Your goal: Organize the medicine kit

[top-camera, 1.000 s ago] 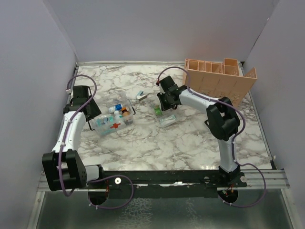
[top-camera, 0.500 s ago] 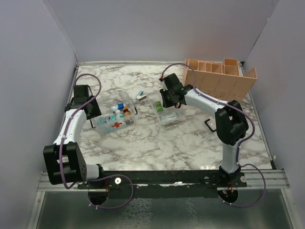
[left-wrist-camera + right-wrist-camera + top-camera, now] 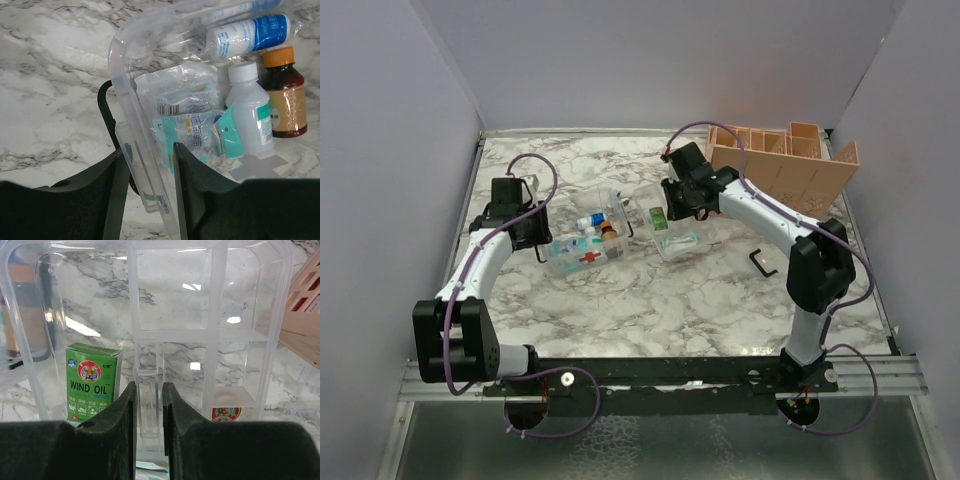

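The clear medicine box (image 3: 582,243) holds several bottles and sachets and has a red cross on its side. My left gripper (image 3: 530,231) is shut on its left wall. In the left wrist view the box wall (image 3: 150,170) sits between the jaws (image 3: 148,152), with a blue-white bottle (image 3: 250,32), a brown bottle (image 3: 282,102) and a white bottle (image 3: 250,120) inside. My right gripper (image 3: 682,204) is shut on the centre post (image 3: 149,390) of a clear divided tray (image 3: 675,238). The tray (image 3: 215,335) holds a green Wind Oil box (image 3: 92,382) and a small round tin (image 3: 226,413).
A peach compartment organizer (image 3: 780,168) stands at the back right, close behind the right arm, and shows in the right wrist view (image 3: 306,315). A black clip (image 3: 760,262) lies on the marble table (image 3: 700,300) right of the tray. A black handle (image 3: 107,117) hangs on the box.
My left gripper has dragged the medicine box right, toward the tray. My right gripper has moved the tray a little back and right. The two containers now stand side by side.
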You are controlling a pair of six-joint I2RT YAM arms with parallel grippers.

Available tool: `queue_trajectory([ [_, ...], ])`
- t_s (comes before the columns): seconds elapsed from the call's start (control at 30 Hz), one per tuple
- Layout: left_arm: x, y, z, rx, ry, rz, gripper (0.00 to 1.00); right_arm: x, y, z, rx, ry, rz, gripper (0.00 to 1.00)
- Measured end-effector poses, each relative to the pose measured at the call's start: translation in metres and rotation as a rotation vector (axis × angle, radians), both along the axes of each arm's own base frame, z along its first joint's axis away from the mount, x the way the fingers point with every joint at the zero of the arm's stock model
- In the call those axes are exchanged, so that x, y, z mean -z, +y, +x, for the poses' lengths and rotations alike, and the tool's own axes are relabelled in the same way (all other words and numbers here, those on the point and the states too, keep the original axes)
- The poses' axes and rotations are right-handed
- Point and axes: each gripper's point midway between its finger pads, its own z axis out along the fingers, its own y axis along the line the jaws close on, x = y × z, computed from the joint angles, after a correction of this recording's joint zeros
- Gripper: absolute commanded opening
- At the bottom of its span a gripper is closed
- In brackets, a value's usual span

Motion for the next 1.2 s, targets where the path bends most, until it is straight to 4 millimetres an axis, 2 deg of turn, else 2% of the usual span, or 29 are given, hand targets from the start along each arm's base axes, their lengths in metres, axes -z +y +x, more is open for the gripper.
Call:
queue_trajectory([
  [0.2, 0.0, -0.035, -0.002, 0.144, -0.009, -0.008, 0.39, -0.036, 0.0, 0.0, -0.005, -0.028, 0.019, 0.01],
  [0.5, 0.0, -0.071, -0.003, 0.311, -0.035, -0.029, 0.39, -0.07, -0.002, -0.01, -0.045, -0.042, 0.036, 0.01],
  [0.67, -0.002, -0.088, -0.009, 0.394, -0.037, -0.055, 0.53, -0.083, -0.001, -0.017, -0.104, -0.065, 0.035, 0.01],
  [0.73, -0.002, -0.092, -0.011, 0.41, -0.037, -0.064, 0.61, -0.086, 0.001, -0.021, -0.144, -0.074, 0.033, 0.01],
  [0.83, -0.002, -0.094, -0.013, 0.41, -0.029, -0.079, 0.66, -0.089, 0.005, -0.027, -0.205, -0.084, 0.031, 0.01],
  [0.97, -0.005, -0.095, -0.017, 0.39, -0.022, -0.098, 0.68, -0.09, 0.011, -0.032, -0.287, -0.089, 0.03, 0.01],
  [1.07, -0.019, -0.093, -0.018, 0.356, -0.054, -0.101, 0.68, -0.093, 0.015, -0.035, -0.353, -0.099, 0.029, 0.01],
  [1.2, -0.047, -0.086, -0.019, 0.275, -0.136, -0.099, 0.63, -0.112, 0.022, -0.034, -0.434, -0.147, 0.033, 0.01],
])
